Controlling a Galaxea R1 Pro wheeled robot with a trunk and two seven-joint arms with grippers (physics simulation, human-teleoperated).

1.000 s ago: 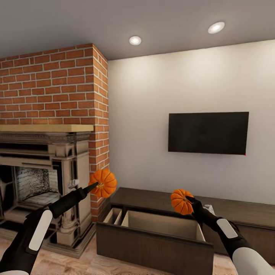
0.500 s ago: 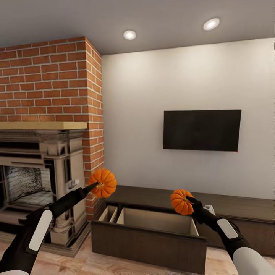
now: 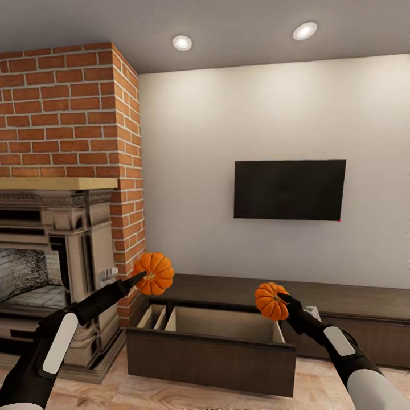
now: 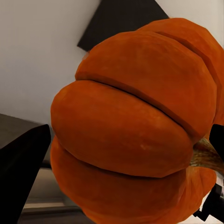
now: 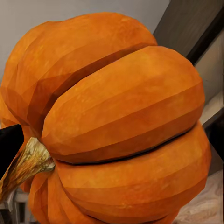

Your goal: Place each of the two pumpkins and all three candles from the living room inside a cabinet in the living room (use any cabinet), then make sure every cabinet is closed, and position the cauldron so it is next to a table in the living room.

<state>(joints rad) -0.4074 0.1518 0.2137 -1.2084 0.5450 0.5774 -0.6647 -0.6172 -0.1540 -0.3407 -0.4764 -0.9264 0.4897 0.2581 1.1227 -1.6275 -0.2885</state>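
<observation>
While the robot faces a long, low dark-brown cabinet [image 3: 353,302] under a wall-mounted black TV [image 3: 289,189], each arm carries one small orange pumpkin. The left pincer [image 3: 142,277] is closed on the left pumpkin [image 3: 154,273], raised in front of the corner of a brick column [image 3: 122,171], beside a stone fireplace [image 3: 51,250]. The right pincer [image 3: 280,300] is closed on the right pumpkin [image 3: 271,301], held above the near right part of the cabinet's pulled-out drawer [image 3: 210,356]. The drawer stands open, showing a pale beige interior split into a narrow compartment and a wide one, both seemingly empty. In each wrist view the ribbed orange fruit sits close against the lens, its stem between the dark fingers.

The step in hand appears to be bringing both pumpkins to the open drawer. Next, each arm likely needs to lower its pumpkin over the drawer's opening and let go; the left one sits off to the drawer's left end and must probably travel inward first. The candles, the closing of the drawer and the cauldron remain to be done.
</observation>
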